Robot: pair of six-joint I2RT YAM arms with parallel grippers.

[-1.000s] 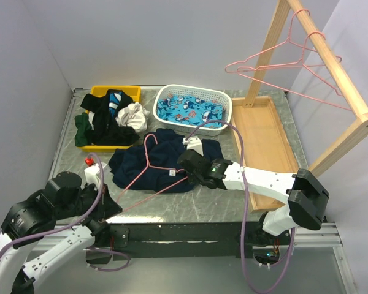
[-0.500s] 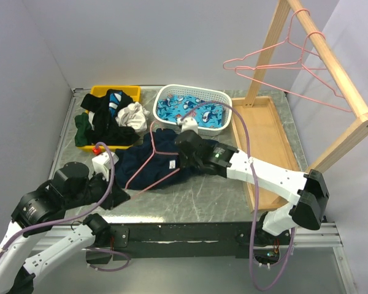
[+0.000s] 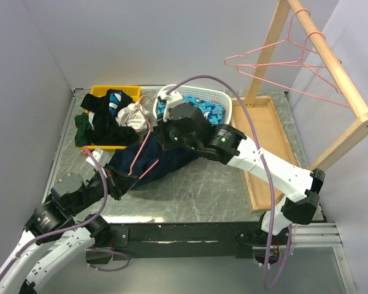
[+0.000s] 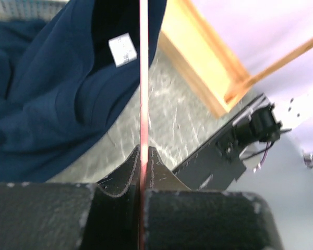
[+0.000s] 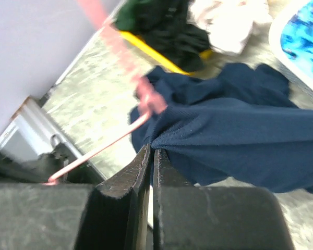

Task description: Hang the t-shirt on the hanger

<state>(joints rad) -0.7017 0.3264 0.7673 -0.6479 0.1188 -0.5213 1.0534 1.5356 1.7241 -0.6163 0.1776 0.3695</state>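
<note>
Pinching the thin pink wire of the hanger (image 4: 143, 78), the left gripper (image 4: 144, 156) has its jaws pressed together on it, with the wire running straight out from between the tips. In the left wrist view the wire passes over the dark navy t-shirt (image 4: 52, 104), just to the right of the small white label (image 4: 121, 49) inside the collar.

From above, the left gripper (image 3: 116, 184) sits near the front left of the table (image 3: 202, 190). The hanger (image 3: 141, 147) slants up and away from it across the t-shirt (image 3: 159, 164) towards the yellow bin (image 3: 119, 92) and its clothes heap (image 3: 104, 122).

The right gripper (image 3: 165, 139) reaches in over the far edge of the shirt. Its wrist view shows the right gripper (image 5: 151, 151) with jaws clamped on a bunched fold of the navy cloth (image 5: 240, 135), which spreads from the tips to the right. The hanger's blurred pink neck (image 5: 146, 99) lies just above and left of those tips, beside the gathered edge of the cloth, and one wire (image 5: 99, 148) runs down to the left.

The lower part of the shirt rests on the table between the two grippers. Behind it stands the white basket (image 3: 224, 101) with whale-print fabric (image 3: 208, 113). To the right lies the wooden tray (image 3: 264, 141), and spare hangers (image 3: 276, 61) hang on the rack (image 3: 331, 61).
</note>
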